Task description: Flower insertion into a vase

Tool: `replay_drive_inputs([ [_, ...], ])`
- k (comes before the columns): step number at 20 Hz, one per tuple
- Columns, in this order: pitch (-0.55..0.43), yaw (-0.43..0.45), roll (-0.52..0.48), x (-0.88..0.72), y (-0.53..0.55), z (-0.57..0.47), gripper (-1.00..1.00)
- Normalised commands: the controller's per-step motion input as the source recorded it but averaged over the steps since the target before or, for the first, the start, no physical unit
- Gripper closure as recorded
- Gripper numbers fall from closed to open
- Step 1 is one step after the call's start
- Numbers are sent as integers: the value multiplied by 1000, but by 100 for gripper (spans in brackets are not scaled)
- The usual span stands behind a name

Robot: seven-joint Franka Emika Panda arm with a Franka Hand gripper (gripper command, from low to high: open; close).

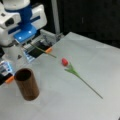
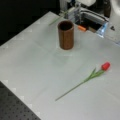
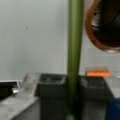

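The vase (image 1: 26, 84) is a plain reddish-brown tube with straight smooth walls and a dark round opening; it stands upright on the pale grey matte surface (image 1: 82, 100). In both front views it is apart from everything else on the surface.

The tool (image 1: 31, 43) is above and behind the vase, toward a front view's top left. Its two dark blocky fingers (image 3: 51, 97) are closed on a thin green stem (image 3: 74, 55), which passes straight between them in the wrist view. In a front view the stem (image 1: 43, 51) sticks out from the tool, slanting down toward the surface, with its free end well apart from the vase.

A second flower, a red tulip (image 1: 75, 73) with a small rounded bud, narrow leaves and a long thin stem, lies flat on the surface, well to the right of the vase in a front view.
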Motion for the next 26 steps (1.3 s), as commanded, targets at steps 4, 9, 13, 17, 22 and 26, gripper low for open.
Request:
replay_drive_inputs([
  [4, -169, 84, -69, -767, -342, -200, 100],
  [9, -129, 106, -127, -667, -318, -241, 100],
  [13, -53, 94, -135, -539, -250, -214, 100],
  [17, 21, 94, -112, -320, -86, -128, 100],
  [22, 149, 119, -85, -172, 12, -38, 100],
  [26, 474, 229, -117, -78, 27, 89, 100],
])
